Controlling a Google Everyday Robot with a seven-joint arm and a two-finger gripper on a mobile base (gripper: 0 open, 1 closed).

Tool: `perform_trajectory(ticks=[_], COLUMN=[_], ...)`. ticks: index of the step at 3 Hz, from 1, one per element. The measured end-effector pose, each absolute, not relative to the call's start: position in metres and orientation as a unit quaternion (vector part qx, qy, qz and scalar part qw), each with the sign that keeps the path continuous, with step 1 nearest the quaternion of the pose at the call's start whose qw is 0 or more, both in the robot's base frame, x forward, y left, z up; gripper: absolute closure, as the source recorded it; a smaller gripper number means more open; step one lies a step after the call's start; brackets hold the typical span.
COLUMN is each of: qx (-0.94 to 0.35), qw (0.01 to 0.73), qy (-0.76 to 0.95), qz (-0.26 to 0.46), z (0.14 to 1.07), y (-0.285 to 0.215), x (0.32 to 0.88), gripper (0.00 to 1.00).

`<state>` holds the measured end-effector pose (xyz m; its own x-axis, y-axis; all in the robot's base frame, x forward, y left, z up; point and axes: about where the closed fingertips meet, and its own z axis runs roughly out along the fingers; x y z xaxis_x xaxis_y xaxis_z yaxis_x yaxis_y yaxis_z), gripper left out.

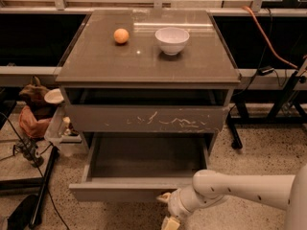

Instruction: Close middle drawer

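Note:
The middle drawer (120, 191) is pulled far out of the grey-brown cabinet, and its empty inside (144, 157) shows. Its plain front faces me, low in the camera view. My gripper (166, 209) is at the bottom of the view, just in front of and slightly below the right part of that drawer front. The white arm (240, 190) reaches it from the right. The gripper's upper tip lies close to the front's lower edge; I cannot tell whether it touches.
Above the open drawer is a drawer front with many white scratches (144, 119), slightly out. An orange (121, 36) and a white bowl (172, 40) stand on the cabinet top (144, 66). Clutter and a plastic bin (60, 133) are at the left, black frame legs (236, 128) at the right.

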<state>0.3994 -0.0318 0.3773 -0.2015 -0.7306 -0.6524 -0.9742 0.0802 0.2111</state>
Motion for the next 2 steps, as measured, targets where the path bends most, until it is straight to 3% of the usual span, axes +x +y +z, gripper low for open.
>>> perform_trajectory(ticks=[2], qx=[-0.606], qw=[0.209], qy=[0.717], qz=[0.275], z=[0.3782], y=[-0.04], x=[0.4265], gripper=[0.0])
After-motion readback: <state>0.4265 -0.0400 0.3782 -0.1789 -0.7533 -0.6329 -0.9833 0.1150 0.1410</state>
